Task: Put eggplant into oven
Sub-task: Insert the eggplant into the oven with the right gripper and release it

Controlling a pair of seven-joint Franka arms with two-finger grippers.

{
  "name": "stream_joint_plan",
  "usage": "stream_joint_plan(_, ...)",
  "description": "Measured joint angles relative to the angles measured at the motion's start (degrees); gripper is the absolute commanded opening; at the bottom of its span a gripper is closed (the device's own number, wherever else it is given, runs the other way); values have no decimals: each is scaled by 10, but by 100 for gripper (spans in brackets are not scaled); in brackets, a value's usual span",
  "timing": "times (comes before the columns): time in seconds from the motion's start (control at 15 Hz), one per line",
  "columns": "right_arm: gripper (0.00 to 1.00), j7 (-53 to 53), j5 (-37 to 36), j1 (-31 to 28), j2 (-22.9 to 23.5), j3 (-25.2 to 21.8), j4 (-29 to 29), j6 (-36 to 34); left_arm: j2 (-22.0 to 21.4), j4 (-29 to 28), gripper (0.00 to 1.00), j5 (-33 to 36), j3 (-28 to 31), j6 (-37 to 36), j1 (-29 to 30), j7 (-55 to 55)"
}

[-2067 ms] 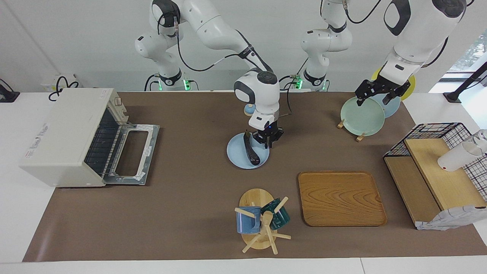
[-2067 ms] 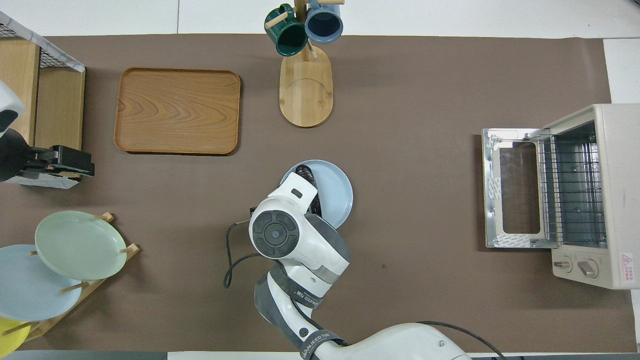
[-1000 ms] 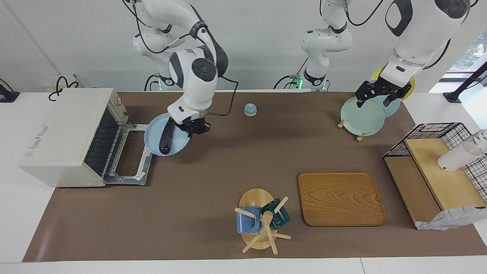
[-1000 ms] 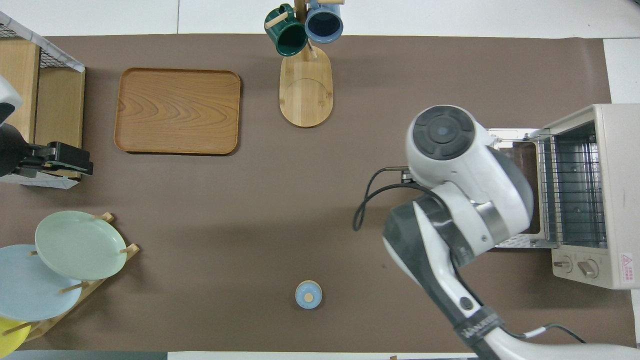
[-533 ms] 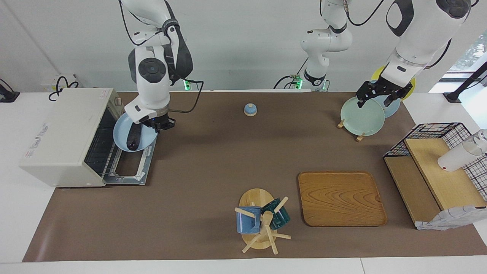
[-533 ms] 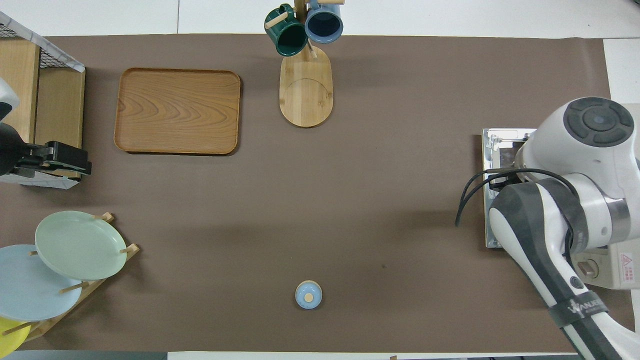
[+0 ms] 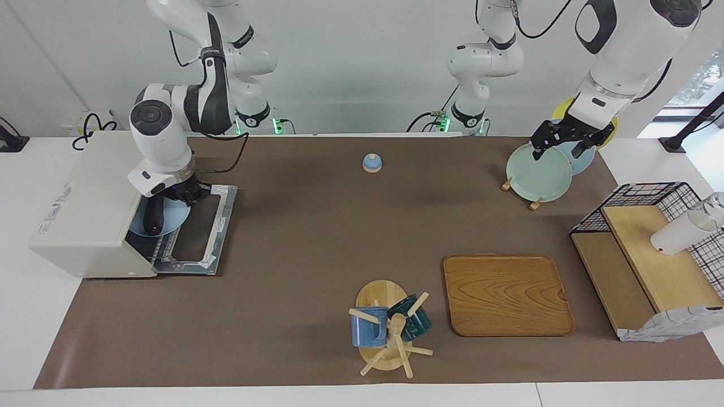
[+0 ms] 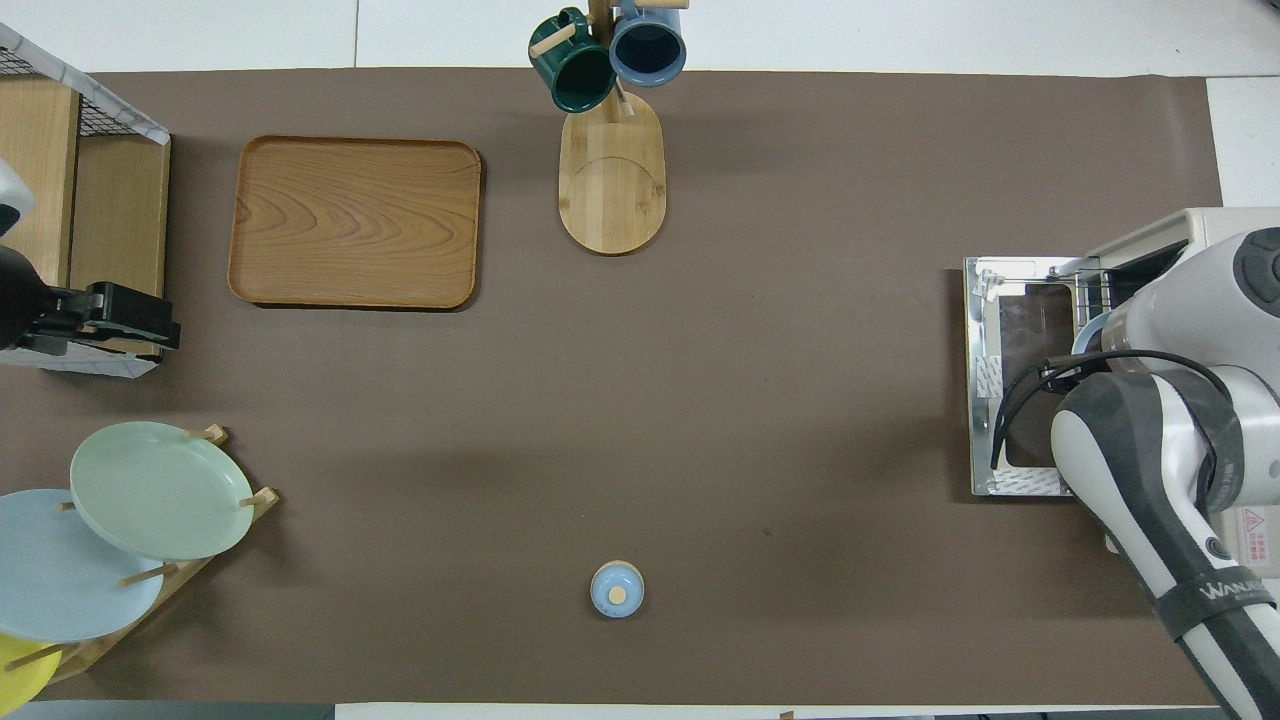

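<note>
The dark purple eggplant (image 7: pixel 151 218) lies on a light blue plate (image 7: pixel 171 218). My right gripper (image 7: pixel 188 195) is shut on the plate's rim and holds it level in the mouth of the white oven (image 7: pixel 93 195), over the wire rack. The oven's door (image 7: pixel 199 227) lies dropped open. In the overhead view my right arm hides the eggplant, and only the oven's top (image 8: pixel 1215 228) and its door (image 8: pixel 1000 385) show. My left gripper (image 7: pixel 558 147) waits, open, farther out than the green plate (image 7: pixel 537 172) on the plate rack.
A small blue knob-topped lid (image 7: pixel 371 163) sits near the robots at mid-table. A mug tree (image 7: pixel 390 330) and a wooden tray (image 7: pixel 507 294) stand farther out. A wire basket with wooden shelves (image 7: pixel 650 249) is at the left arm's end.
My right arm carried the plate with the eggplant from mid-table to the oven; the plate has gone from above the door into the oven's mouth. My left arm has barely moved.
</note>
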Motion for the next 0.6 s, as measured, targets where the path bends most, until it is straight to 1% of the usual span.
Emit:
stream_joint_plan(0.07, 6, -2, 0, -2, -2, 0, -4, 5, 0, 0, 100, 0, 0, 0, 0, 0)
stream_joint_plan(0.13, 16, -5, 0, -5, -4, 0, -7, 8, 0, 0, 100, 0, 0, 0, 0, 0)
stream_joint_plan(0.2, 22, -8, 0, -8, -5, 0, -9, 9, 0, 0, 100, 0, 0, 0, 0, 0)
stream_joint_plan(0.33, 24, -11, 0, -10, -5, 0, -13, 15, 0, 0, 100, 0, 0, 0, 0, 0)
stream_joint_plan(0.47, 28, -12, 0, -10, -5, 1, -12, 15, 0, 0, 100, 0, 0, 0, 0, 0)
stream_joint_plan(0.6, 28, -13, 0, -5, -5, 3, -6, 14, 0, 0, 100, 0, 0, 0, 0, 0)
